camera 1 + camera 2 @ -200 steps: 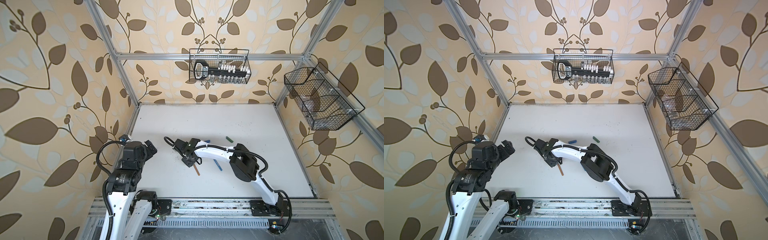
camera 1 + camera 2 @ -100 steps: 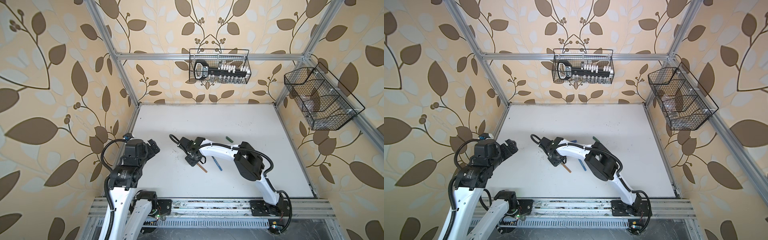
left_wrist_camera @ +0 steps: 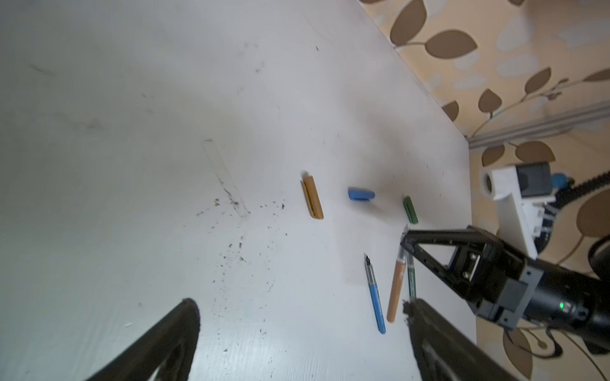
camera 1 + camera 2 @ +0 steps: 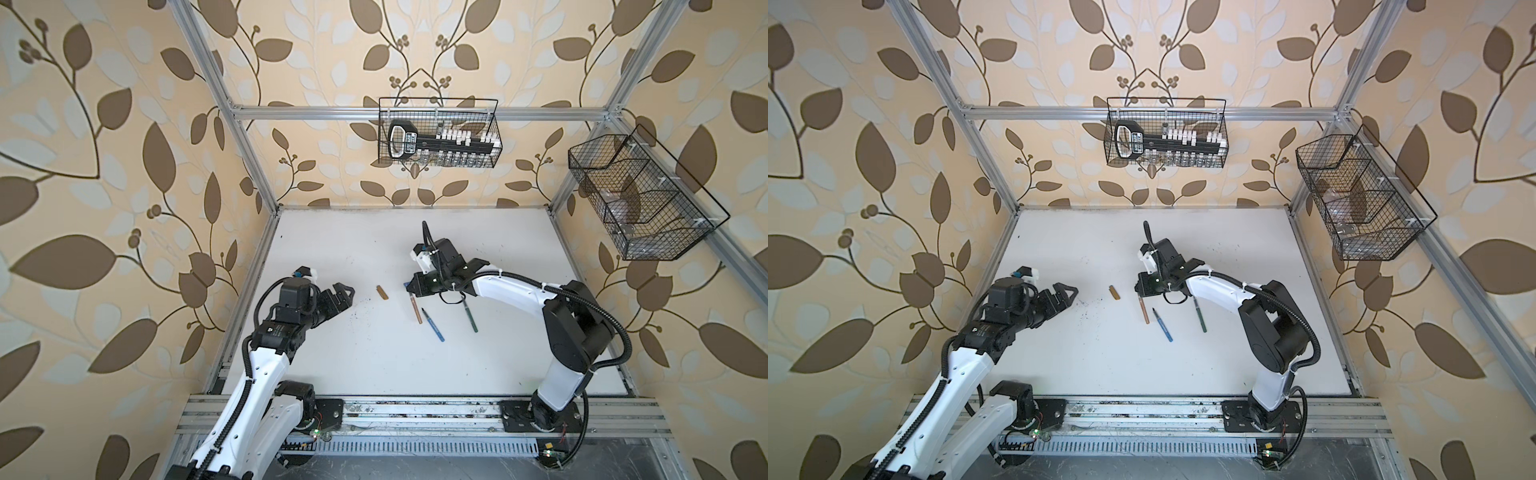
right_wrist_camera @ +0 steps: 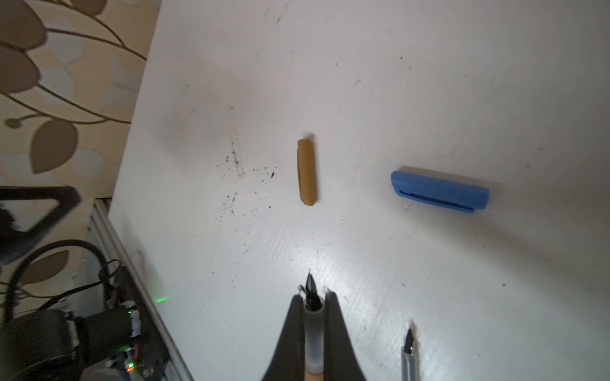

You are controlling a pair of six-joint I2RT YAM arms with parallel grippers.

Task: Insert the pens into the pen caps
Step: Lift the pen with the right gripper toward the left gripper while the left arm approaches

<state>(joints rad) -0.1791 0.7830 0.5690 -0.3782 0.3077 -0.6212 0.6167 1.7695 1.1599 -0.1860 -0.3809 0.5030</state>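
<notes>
**Right gripper [image 5: 313, 298] clamping tan-brown pen [image 4: 416, 311]; left gripper [image 4: 345, 295] standing open**

The right gripper is gripping the tan-brown pen by the clear section just behind its dark tip, with the jaws closed tight on it. The tip is pointing past the fingertips towards the tan-brown cap [image 5: 306, 171]. The barrel is trailing back from the gripper over the white table [image 4: 374, 361]. Whether it is resting on the surface or lifted off cannot be told.

The blue pen [image 4: 433, 326] is lying just beside it, tip towards the far wall. The dark green pen [image 4: 470, 316] is lying further right, its far end beneath the right arm [image 4: 511, 286].

In the left wrist view the three caps are lying in a row, apart from one another: the tan-brown cap, the blue cap [image 3: 360, 194], then the dark green cap [image 3: 410, 210]. All three are lying on their sides, none fitted to a pen.

The left gripper is hovering near the table's left edge, jaws wide apart and empty. The tan-brown cap is lying between it and the right gripper.
</notes>
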